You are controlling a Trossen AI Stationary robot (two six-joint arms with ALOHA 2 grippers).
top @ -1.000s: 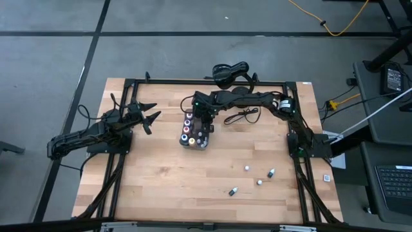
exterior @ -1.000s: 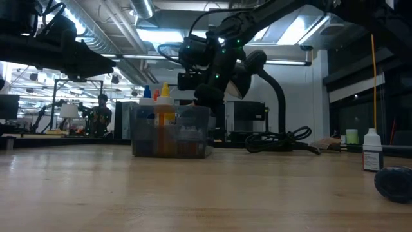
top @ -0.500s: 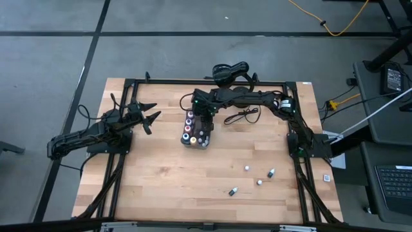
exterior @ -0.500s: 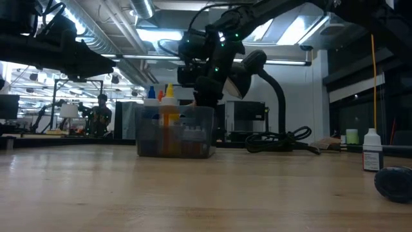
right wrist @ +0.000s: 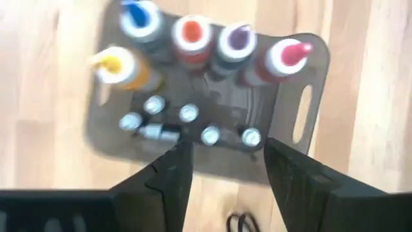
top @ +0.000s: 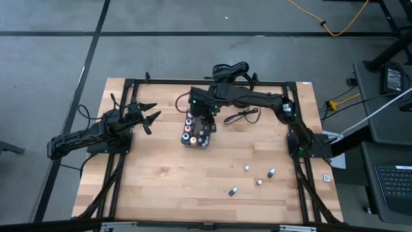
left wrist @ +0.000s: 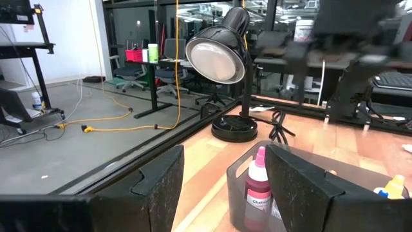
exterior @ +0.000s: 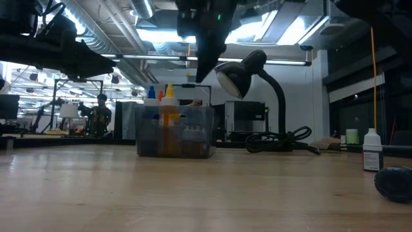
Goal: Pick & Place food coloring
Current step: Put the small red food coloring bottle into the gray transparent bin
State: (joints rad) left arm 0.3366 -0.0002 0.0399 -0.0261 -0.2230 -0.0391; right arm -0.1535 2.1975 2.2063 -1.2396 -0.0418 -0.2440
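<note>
Table (top: 161, 187) first: tray (top: 195, 131) sits just above centre, lamp (top: 226, 71) at 12 o'clock on the far edge, left arm parked at 9 o'clock.

Right gripper (top: 205, 117) is over the tray's far end. A second ago it was low at the tray's far end with fingers nearly closed; now it has risen above the tray and the fingers are spread, nothing between them in its wrist view. Reads as a release: a small bottle just went in. The tray also slid slightly during the drop.

Tray contents from the right wrist view: four tall bottles (right wrist: 193, 35) in one row (blue, red, purple, pink caps), a yellow one beside them, and a row of little white-capped bottles (right wrist: 188, 113), one lying on its side.

Four loose bottles (top: 246, 169) remain on the table at 4 to 5 o'clock, well apart from the tray. So partway done; my guess is the right arm goes there next.

Left gripper (top: 149, 117) hangs spread and empty, off the tray's 9 o'clock side.
</note>
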